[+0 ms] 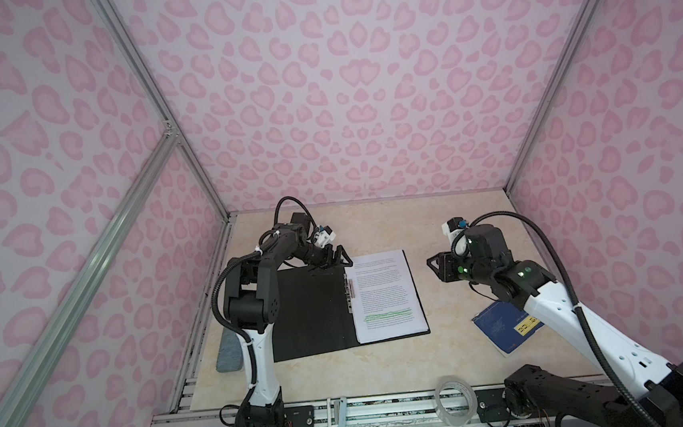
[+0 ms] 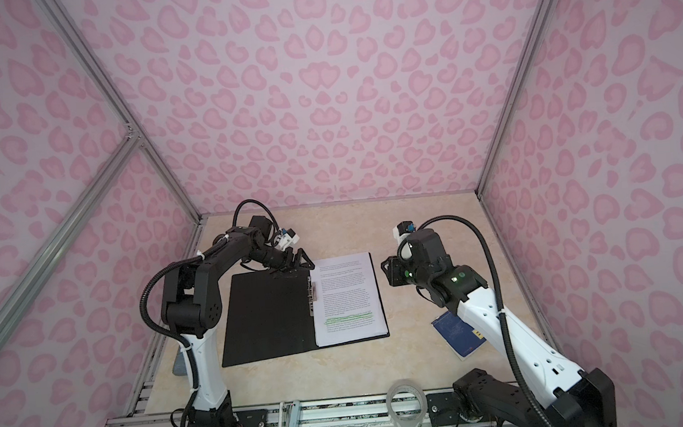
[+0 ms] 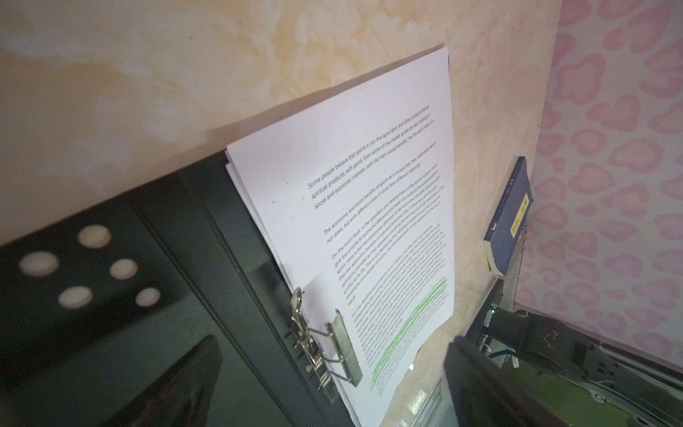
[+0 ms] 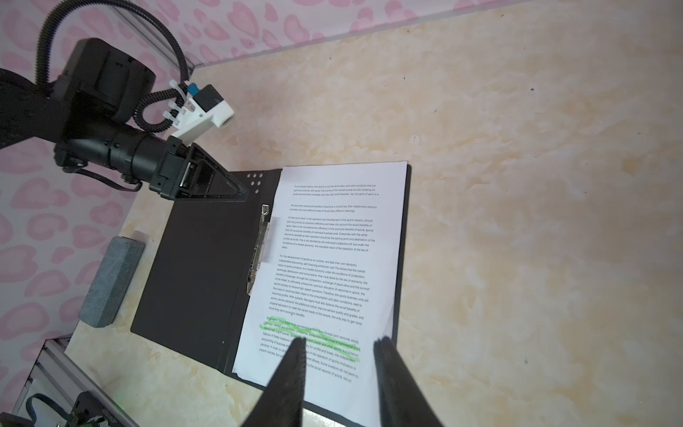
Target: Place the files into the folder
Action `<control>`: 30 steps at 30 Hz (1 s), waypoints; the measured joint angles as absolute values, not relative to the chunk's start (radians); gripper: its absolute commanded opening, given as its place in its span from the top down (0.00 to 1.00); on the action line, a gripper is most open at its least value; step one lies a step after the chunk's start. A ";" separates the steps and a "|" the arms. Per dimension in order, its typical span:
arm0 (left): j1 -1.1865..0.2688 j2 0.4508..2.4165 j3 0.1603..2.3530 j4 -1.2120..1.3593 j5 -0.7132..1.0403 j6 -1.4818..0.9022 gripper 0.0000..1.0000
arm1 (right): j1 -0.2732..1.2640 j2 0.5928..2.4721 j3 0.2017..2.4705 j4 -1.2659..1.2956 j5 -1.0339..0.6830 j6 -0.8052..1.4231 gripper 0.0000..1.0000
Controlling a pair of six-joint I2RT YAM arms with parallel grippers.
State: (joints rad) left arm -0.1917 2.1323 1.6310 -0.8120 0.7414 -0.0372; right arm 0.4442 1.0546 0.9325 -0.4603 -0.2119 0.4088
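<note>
The folder (image 1: 310,313) lies open on the table, black inside up, in both top views (image 2: 264,312). A metal clip (image 1: 352,291) runs along its spine. The files (image 1: 383,294), white printed sheets with green highlighted lines, lie stacked on the folder's right half (image 4: 332,258). My left gripper (image 1: 341,260) is open, low over the folder's far edge near the spine, with nothing between its fingers; in the left wrist view (image 3: 332,373) it straddles the clip. My right gripper (image 1: 433,263) hangs above the table right of the folder, jaws apart and empty (image 4: 340,344).
A dark blue booklet (image 1: 503,327) with a yellow label lies at the right, partly under my right arm. A clear tape roll (image 1: 456,399) rests on the front rail. A grey block (image 1: 228,352) lies left of the folder by the wall.
</note>
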 measured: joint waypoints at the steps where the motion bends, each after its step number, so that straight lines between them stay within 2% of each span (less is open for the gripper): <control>1: -0.192 2.134 1.633 -0.812 0.744 -0.037 0.02 | 0.446 1.026 0.910 -0.450 -0.197 0.413 0.63; 6: -0.205 2.177 1.655 -0.815 0.757 -0.033 0.02 | 0.446 0.931 0.847 -0.408 -0.138 0.435 0.63; 14: -0.223 2.196 1.664 -0.813 0.793 -0.033 0.02 | 0.437 0.908 0.786 -0.357 -0.125 0.456 0.68; 23: -0.236 2.229 1.666 -0.815 0.855 -0.035 0.02 | 0.305 0.834 0.688 -0.269 -0.221 0.513 0.68; 30: -0.235 2.219 1.661 -0.817 0.882 -0.034 0.02 | 0.286 0.812 0.687 -0.263 -0.261 0.516 0.68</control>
State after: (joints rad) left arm -0.2348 2.2189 1.6608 -0.8165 0.8818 -0.0338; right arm 0.2863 0.8120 0.6872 -0.2630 -0.2611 0.5159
